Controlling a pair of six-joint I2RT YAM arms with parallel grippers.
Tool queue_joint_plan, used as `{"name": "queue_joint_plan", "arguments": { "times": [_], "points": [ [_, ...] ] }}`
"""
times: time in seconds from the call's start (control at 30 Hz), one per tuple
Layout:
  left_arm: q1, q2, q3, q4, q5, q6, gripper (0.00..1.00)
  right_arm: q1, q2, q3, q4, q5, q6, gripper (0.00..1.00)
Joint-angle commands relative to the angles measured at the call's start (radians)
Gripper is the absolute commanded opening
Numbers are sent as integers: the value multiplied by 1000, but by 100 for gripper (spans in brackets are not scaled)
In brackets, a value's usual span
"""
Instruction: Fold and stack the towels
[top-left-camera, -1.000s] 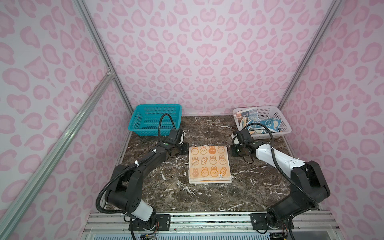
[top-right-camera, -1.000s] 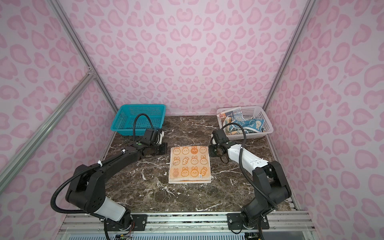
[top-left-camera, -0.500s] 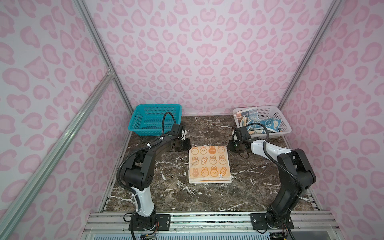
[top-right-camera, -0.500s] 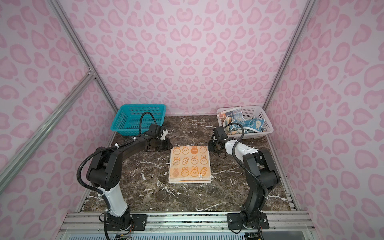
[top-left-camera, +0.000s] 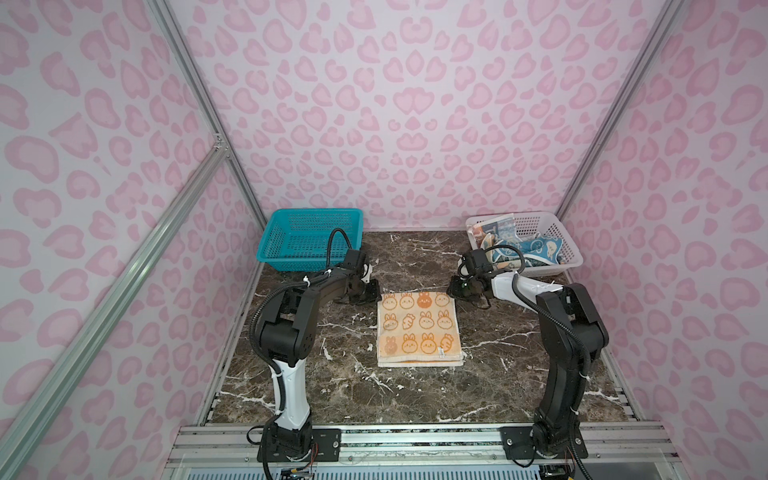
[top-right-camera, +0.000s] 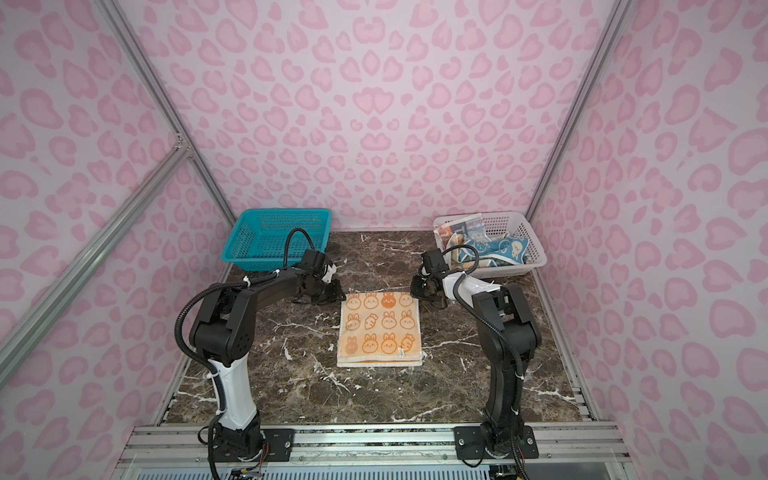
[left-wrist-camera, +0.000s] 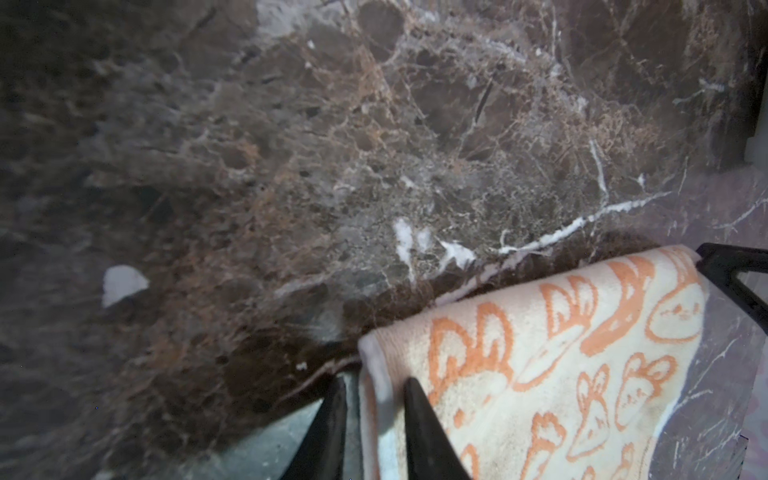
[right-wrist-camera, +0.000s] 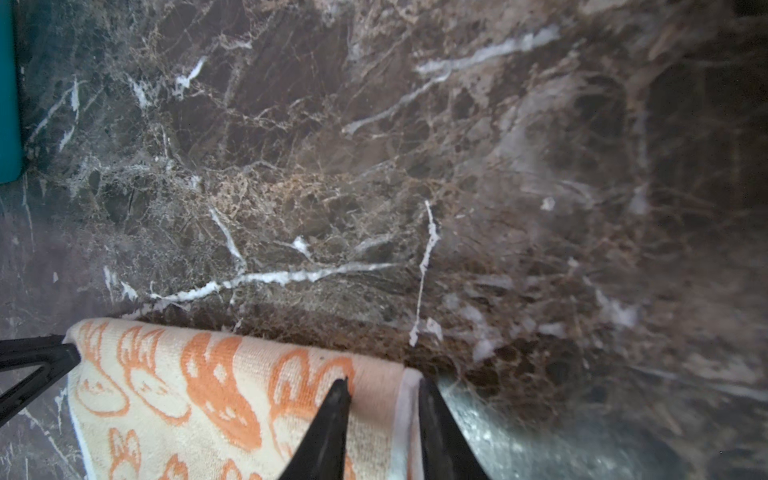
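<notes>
**Both tools low at the far corners of the folded orange towel**

We see the orange-cream towel (top-left-camera: 417, 328) lying flat and folded in the middle of the worktop (top-left-camera: 519, 374). The left tool (top-left-camera: 372, 292) stands low at the towel's far left corner, and the right tool (top-left-camera: 456, 289) at its far right corner. In each wrist view the two black fingers (left-wrist-camera: 419, 424) are a little spread, one over the cloth and one over the marble beside it. The hem lies between them and is not squeezed. The blue towel (top-left-camera: 536, 249) and the cream lettered towel (top-left-camera: 494, 226) lie crumpled in the white basket (top-left-camera: 536, 216) at the far right corner of the worktop. The teal basket (top-left-camera: 309, 239) stands at the far left corner.
</notes>
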Motion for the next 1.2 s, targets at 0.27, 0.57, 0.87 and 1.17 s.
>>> {"name": "queue_joint_plan", "arguments": {
  "times": [0.27, 0.57, 0.87, 1.17],
  "points": [
    [5, 37, 27, -16, 22, 16, 35, 0, 29, 6, -32, 9, 11, 38],
    [6, 44, 69, -16, 17, 3, 35, -1, 45, 30, -29, -16, 17, 22],
    [7, 92, 93, -6, 24, -10, 22, 0, 42, 44, -41, -16, -7, 0],
    [14, 105, 113, 7, 41, -22, 3, -2, 37, 62, -68, -7, -45, 0]
  ]
}}
